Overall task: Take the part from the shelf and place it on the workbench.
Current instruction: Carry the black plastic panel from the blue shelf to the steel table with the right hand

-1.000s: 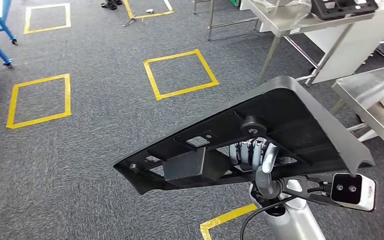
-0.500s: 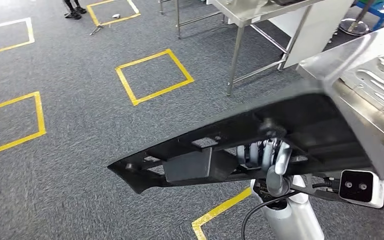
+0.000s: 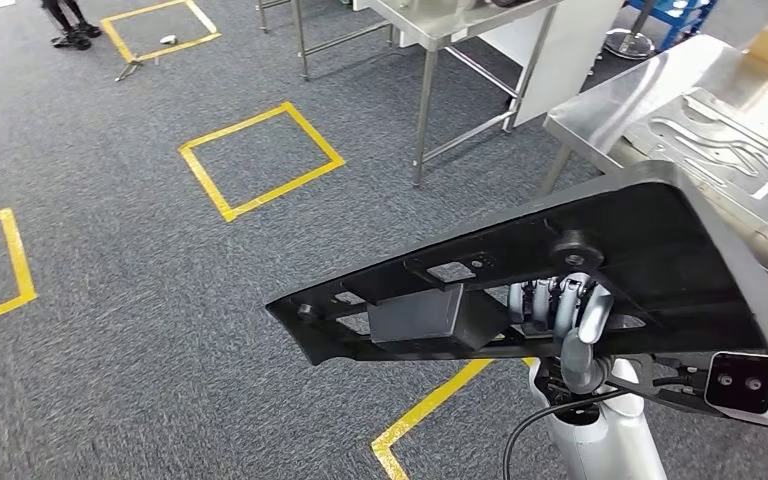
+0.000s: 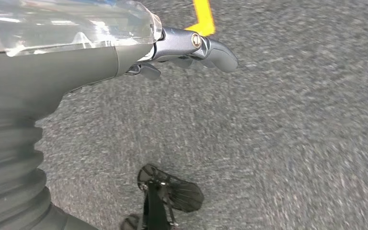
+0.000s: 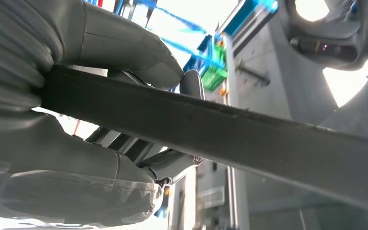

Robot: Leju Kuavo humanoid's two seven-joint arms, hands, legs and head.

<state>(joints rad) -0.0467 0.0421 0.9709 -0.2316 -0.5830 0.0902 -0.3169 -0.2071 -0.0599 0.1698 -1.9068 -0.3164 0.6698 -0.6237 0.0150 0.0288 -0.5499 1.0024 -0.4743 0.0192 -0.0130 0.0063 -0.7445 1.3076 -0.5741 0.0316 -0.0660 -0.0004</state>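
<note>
- My right hand gripped the large flat black plastic part from beneath, thumb and fingers clamped on its edge, as the right wrist view confirmed.
- The part was held tilted above the grey carpet floor with yellow tape squares; its far corner was near the steel workbench.
- A pressed metal sheet lay on that workbench.
- My left hand hung over the carpet, holding nothing, fingers open.
</note>
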